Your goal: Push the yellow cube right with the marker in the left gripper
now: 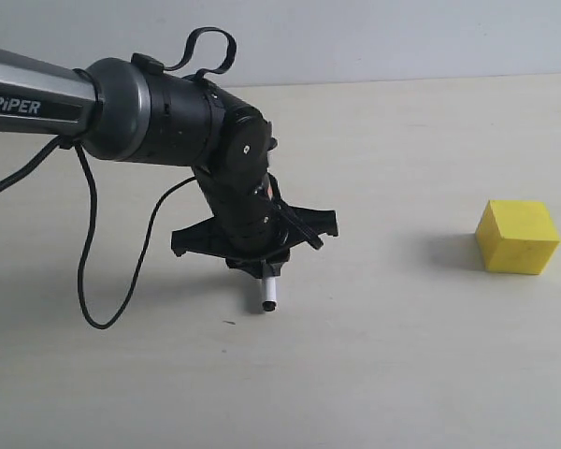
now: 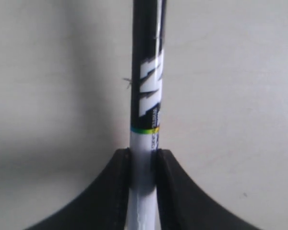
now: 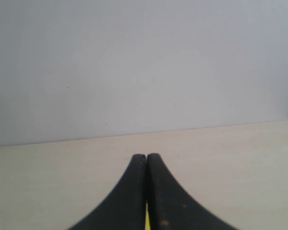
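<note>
Two black curved fingers of the left gripper (image 2: 144, 154) pinch the marker (image 2: 146, 91), a slim pen with a black lettered half and a white barrel; we see the jaws clamped on the white part, just past a thin coloured band. In the exterior view we find this claw pointing down from the black-and-grey arm (image 1: 122, 103) lettered "PiPER", the marker's white end with its black tip poking out beneath it, close to the pale beige table (image 1: 393, 374); whether it touches we cannot tell. We see the yellow cube (image 1: 517, 237), a bright matte foam-like block, resting on that table well apart from the marker, to the right in that view. The right gripper's (image 3: 146, 156) black jaws are pressed together.
</note>
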`<state>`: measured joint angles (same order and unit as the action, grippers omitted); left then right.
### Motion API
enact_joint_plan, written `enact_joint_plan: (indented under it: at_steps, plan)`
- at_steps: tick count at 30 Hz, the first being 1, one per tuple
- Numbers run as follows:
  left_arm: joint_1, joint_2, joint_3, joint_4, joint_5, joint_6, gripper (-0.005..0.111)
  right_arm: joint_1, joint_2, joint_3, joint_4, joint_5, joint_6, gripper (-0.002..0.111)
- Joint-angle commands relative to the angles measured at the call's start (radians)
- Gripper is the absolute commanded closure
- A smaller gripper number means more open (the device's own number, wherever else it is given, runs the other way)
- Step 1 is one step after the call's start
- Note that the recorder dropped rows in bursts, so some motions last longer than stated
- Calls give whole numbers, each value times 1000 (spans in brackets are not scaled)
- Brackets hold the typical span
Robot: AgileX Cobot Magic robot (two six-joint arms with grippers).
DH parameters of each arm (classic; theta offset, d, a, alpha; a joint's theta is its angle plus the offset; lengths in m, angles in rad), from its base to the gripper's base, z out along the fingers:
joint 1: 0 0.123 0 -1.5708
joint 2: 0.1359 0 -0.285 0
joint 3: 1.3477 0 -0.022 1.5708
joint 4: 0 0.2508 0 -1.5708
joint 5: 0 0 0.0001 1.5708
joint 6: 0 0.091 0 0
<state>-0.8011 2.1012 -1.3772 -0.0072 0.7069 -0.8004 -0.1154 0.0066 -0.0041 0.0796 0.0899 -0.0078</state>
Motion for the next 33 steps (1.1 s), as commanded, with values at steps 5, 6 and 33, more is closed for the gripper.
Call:
enact_joint_plan:
  at_steps: [5,6,33]
  plan:
    - [4,26,1,-4,-3,-18,104,-7,-7,4,0,-2,1,108]
    - [4,26,1,-4,-3,-20,101,-7,-7,4,0,-2,1,108]
    - [-159,-491,147,566,-57,-267,107,-7,-7,4,0,-2,1,108]
